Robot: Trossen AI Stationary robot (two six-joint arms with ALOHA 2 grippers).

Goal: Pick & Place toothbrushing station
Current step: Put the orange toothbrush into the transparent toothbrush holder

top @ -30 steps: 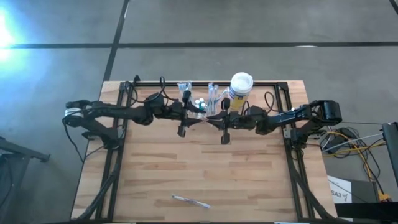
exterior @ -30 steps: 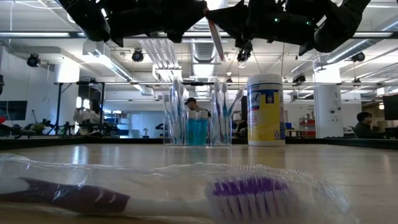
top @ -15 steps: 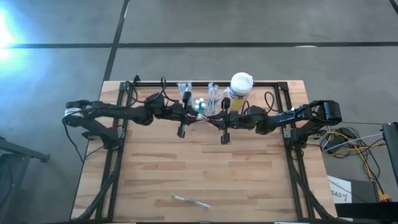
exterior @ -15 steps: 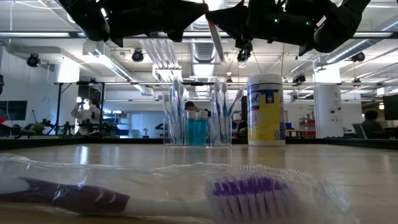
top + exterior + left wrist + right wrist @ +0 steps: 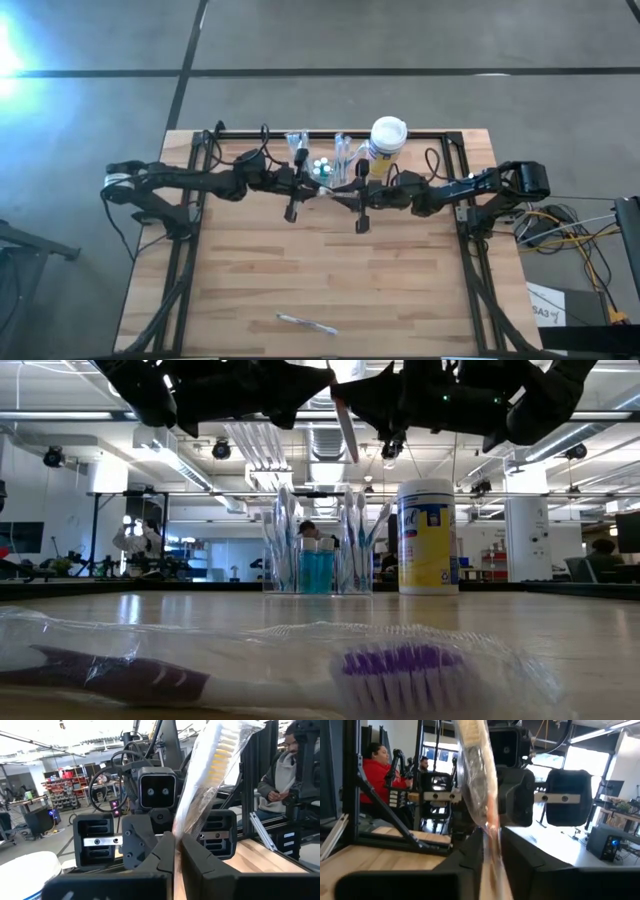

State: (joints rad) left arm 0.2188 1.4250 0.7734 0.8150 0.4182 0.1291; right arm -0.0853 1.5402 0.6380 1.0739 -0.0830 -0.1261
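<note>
**Two hands meet over the counter, a wrapped brush between them**

The wooden counter fills the lower middle of the high view. The left arm reaches in from the left edge and the right arm from the right. They come tip to tip in the upper middle of the frame.

The white-lidded canister with its yellow label stands at the counter's upper edge, right of centre. Just left of it is the station, a clear holder with upright brushes and small blue bottles inside. In the low view the station sits at centre, with the canister just to its right. Both arms hang dark across the top of that frame, above the two things and clear of them.

The left hand is clenched on a held brush, which is sealed in a clear wrapper and has yellow bristles. The brush slants up past the other arm's wrist. The same brush also runs through the right hand; I cannot tell whether that hand grips it.

A spare brush lies alone near the bottom edge of the high view, well apart from the arms. It too is wrapped, with purple bristles. In the low view it sprawls across the foreground.

Behind the counter, a seated person shows at the right of the left wrist view. Another person, in red, shows at the left of the right wrist view.
</note>
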